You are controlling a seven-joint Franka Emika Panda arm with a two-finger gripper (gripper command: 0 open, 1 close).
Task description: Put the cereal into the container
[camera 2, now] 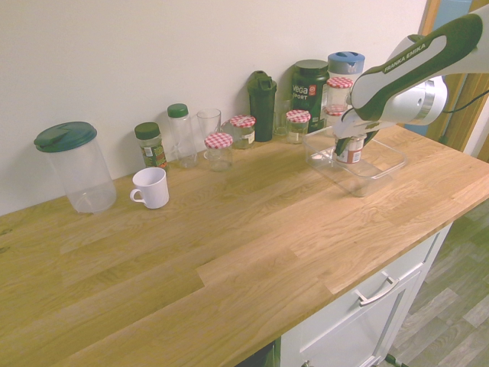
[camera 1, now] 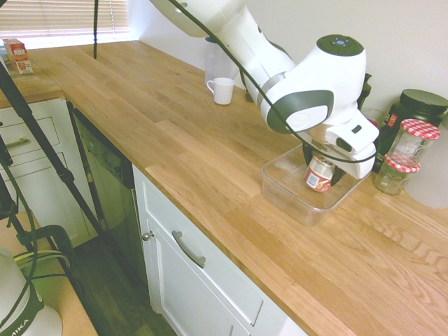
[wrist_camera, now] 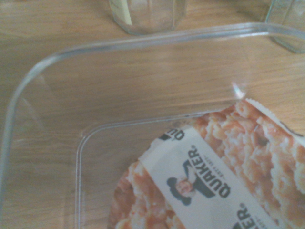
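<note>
Cereal (camera 1: 320, 174) — gripped by the tool (camera 1: 323, 166) — its base hard to see

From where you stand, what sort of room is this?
Probably a kitchen: a wooden worktop over white cupboards, with a white mug and lidded glass jars along the wall.
</note>
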